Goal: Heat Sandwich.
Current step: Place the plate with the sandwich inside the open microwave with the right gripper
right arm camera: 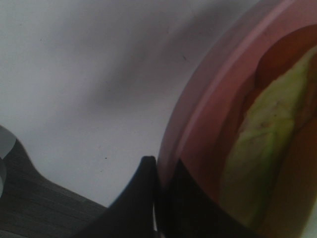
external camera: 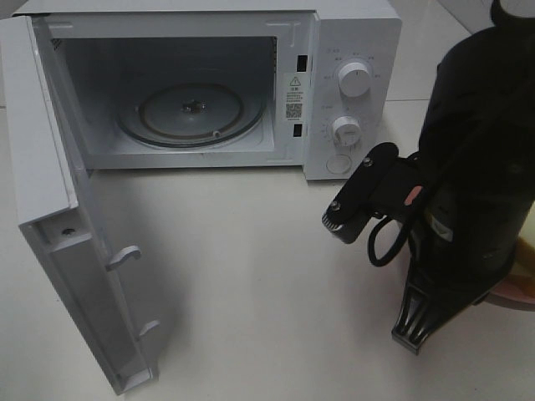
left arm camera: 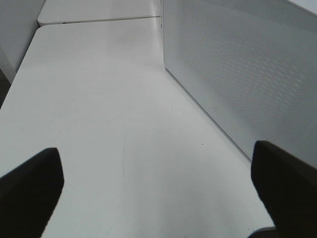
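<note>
In the right wrist view my right gripper [right arm camera: 159, 171] is shut on the rim of the pink plate [right arm camera: 208, 99]. The sandwich [right arm camera: 267, 139] lies on that plate, showing brown crust and pale green-yellow filling. From the high camera, my black right arm [external camera: 476, 167] hides most of the plate [external camera: 512, 298]. Only a pink edge and a yellowish sliver of the sandwich [external camera: 527, 251] show at the far right. My left gripper [left arm camera: 158, 193] is open, its fingertips [left arm camera: 29, 188] wide apart over bare table, beside the microwave's perforated side wall [left arm camera: 247, 74].
The white microwave [external camera: 351, 50] stands at the back with its door [external camera: 50, 209] swung fully open to the left. Its glass turntable [external camera: 191, 113] is bare. Two dials [external camera: 354, 81] sit on its right panel. White tabletop [external camera: 251, 267] lies in front.
</note>
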Robot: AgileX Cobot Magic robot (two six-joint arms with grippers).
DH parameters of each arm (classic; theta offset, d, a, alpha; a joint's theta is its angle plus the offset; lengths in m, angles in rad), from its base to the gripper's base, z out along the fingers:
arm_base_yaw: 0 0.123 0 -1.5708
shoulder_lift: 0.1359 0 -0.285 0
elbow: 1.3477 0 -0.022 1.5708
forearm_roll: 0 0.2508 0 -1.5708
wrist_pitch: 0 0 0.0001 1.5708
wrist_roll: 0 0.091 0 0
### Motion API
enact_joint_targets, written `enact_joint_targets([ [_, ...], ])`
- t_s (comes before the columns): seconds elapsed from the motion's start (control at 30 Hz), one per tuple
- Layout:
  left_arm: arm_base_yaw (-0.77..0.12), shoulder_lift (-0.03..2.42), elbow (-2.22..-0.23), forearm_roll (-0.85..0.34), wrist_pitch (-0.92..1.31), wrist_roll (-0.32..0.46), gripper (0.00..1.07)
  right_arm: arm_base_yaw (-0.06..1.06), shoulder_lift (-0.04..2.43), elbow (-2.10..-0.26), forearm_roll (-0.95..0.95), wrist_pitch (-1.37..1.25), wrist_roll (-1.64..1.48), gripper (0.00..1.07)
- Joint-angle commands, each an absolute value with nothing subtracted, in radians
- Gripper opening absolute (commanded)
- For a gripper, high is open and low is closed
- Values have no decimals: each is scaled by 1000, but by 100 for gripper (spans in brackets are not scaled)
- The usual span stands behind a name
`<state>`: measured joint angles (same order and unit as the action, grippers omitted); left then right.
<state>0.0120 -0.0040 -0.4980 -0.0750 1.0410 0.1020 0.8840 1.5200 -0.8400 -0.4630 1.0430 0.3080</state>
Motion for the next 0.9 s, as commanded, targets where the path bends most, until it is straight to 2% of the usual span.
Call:
enact_joint_targets([
  [0.03, 7, -30, -495, -82, 1037, 99, 98, 930, 1513, -837, -486, 1056, 270, 0],
  [0.4, 7, -30, -495, -82, 1037, 99, 98, 1025, 1513, -839, -488, 1028, 104, 0],
  [0.9, 7, -30, -495, -82, 1037, 99, 98, 1026, 1513, -839, -490, 913, -209, 1],
])
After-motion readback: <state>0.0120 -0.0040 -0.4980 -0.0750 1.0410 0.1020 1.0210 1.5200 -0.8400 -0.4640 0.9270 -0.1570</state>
